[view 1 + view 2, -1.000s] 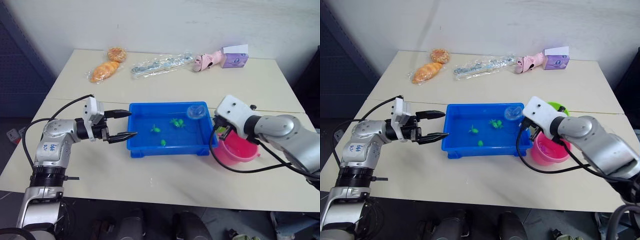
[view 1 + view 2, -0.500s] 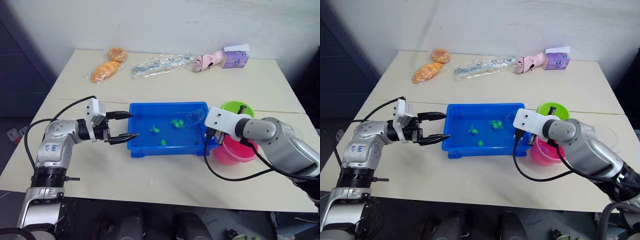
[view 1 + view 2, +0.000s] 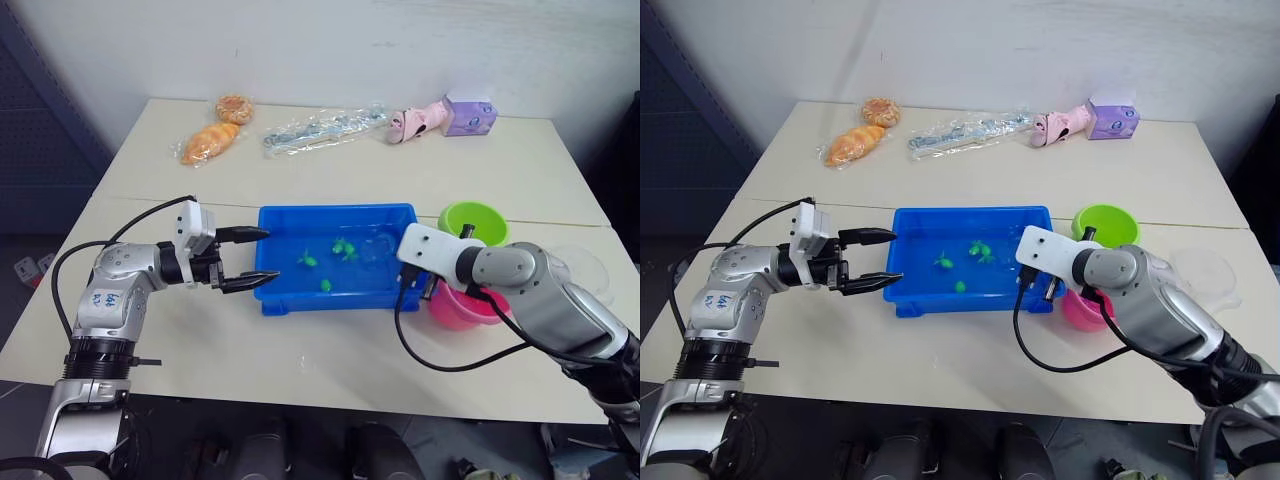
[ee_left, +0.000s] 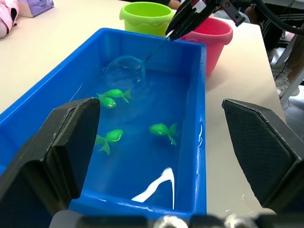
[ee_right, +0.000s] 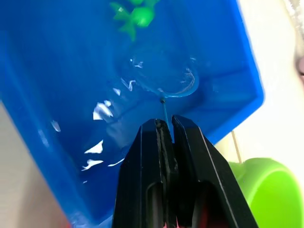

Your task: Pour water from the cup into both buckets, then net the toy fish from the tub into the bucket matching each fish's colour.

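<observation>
The blue tub sits mid-table with water and four green toy fish in it. My right gripper is shut on the thin handle of the net. The net's ring is dipped into the tub's right end near one green fish. The lime green bucket and the pink bucket stand just right of the tub, behind my right wrist. The clear cup rests further right. My left gripper is open at the tub's left wall, holding nothing.
Along the table's far side lie two bagged pastries, a clear plastic packet, a pink toy and a purple box. Bare tabletop lies in front of the tub.
My right arm has swung left and down, bringing the net from above the tub's right end into the water. The left gripper has barely moved.
</observation>
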Robot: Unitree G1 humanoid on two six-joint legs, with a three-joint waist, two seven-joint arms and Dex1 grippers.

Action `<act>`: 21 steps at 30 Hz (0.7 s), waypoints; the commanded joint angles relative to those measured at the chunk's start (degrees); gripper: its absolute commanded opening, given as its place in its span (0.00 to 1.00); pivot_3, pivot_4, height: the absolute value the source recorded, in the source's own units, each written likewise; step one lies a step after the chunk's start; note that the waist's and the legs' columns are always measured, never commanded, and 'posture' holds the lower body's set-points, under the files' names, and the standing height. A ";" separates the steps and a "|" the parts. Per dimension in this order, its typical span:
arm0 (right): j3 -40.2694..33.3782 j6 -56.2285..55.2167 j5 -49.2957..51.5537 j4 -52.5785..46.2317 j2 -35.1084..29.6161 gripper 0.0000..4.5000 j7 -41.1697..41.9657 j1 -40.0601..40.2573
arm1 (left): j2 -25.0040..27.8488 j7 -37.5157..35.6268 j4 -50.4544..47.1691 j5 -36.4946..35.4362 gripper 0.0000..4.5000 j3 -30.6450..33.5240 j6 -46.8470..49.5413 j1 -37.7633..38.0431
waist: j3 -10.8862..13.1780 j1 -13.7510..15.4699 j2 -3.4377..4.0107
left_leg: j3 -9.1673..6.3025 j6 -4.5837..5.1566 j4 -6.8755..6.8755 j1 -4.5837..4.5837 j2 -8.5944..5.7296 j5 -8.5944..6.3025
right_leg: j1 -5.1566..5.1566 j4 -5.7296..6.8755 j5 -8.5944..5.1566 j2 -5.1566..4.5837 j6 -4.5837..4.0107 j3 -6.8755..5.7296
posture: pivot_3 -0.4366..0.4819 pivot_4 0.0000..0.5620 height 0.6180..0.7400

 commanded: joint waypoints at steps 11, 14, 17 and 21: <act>-3.44 0.76 -0.86 -0.13 7.37 0.00 0.49 0.14 | 0.93 -0.33 -2.17 -1.04 0.99 1.32 -0.47 0.93 | 0.00 -0.45 0.00 | 0.00 -0.04 0.00 0.02 0.00 0.02 | -0.03 0.03 0.00 0.01 0.00 0.00 | 0.48 0.27 1.00; -4.36 1.94 0.28 -0.28 8.84 0.00 0.87 0.73 | 1.08 -0.44 -1.84 -1.02 0.99 1.35 -0.69 0.94 | 0.00 -0.44 0.00 | 0.00 -0.04 -0.01 0.01 0.00 0.02 | -0.02 0.03 0.00 0.00 0.00 0.00 | 0.48 0.27 1.00; -5.63 2.60 1.35 -0.88 10.14 0.00 0.65 1.51 | 1.25 -0.50 -1.63 -0.97 0.99 1.36 -0.91 1.06 | 0.00 -0.44 0.00 | 0.00 -0.04 -0.01 0.02 0.00 0.02 | -0.02 0.02 0.00 0.00 0.00 0.00 | 0.48 0.27 1.00; -9.24 4.92 5.34 -3.28 12.14 0.00 1.52 3.33 | 1.69 -0.65 -1.15 -0.57 0.99 1.27 -1.29 1.11 | 0.00 -0.42 0.00 | 0.00 -0.04 -0.02 0.02 0.00 0.02 | -0.01 0.04 0.00 0.01 0.00 0.00 | 0.48 0.27 1.00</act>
